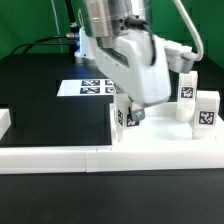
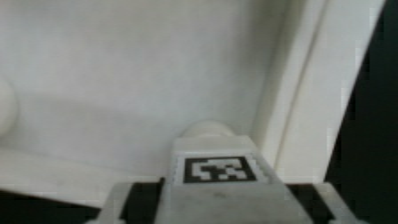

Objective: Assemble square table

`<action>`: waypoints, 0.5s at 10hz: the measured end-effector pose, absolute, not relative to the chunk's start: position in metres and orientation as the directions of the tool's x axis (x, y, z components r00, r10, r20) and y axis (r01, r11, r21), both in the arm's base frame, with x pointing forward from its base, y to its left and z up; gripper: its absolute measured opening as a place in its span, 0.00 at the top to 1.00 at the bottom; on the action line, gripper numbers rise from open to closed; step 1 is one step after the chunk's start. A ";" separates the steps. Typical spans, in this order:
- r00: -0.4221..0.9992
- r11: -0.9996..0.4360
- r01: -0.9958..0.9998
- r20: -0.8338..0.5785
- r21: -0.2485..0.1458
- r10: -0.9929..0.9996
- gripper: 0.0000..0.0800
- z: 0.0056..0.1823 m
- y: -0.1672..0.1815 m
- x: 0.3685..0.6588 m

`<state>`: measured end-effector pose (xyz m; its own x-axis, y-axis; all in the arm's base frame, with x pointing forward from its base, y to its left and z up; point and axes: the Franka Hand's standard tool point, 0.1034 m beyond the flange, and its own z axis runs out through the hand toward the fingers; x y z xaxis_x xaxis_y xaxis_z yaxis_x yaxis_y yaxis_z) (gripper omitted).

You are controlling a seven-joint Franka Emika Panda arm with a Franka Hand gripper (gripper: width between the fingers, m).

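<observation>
My gripper [image 1: 127,116] is shut on a small white leg block [image 1: 122,117] with a black-white tag and holds it upright over the near left corner of the square table's white slab [image 1: 168,134]. In the wrist view the leg block [image 2: 217,160] sits between my fingers [image 2: 135,204], its rounded tip close to the slab's raised rim [image 2: 302,90] in a corner. The slab's flat surface [image 2: 143,80] fills that view, with a round white end [image 2: 6,108] at one side. Two more tagged leg blocks [image 1: 187,88] [image 1: 207,111] stand at the slab's far right.
The marker board [image 1: 95,87] lies flat on the black table behind the arm. Long white border bars [image 1: 60,158] run along the front, with a short piece [image 1: 5,121] at the exterior view's left. A green backdrop stands behind.
</observation>
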<state>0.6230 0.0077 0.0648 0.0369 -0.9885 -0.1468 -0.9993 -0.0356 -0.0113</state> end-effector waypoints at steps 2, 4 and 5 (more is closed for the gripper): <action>-0.254 0.260 -0.966 -0.180 -0.011 -0.950 0.64 0.064 0.008 0.624; -0.361 0.367 -0.930 -0.180 0.001 -0.915 0.64 0.064 0.009 0.624; -0.394 0.399 -0.917 -0.176 0.005 -0.902 0.64 0.065 0.009 0.625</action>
<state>0.6246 0.0088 0.0646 -0.3938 -0.9022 -0.1761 -0.9168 0.3993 0.0047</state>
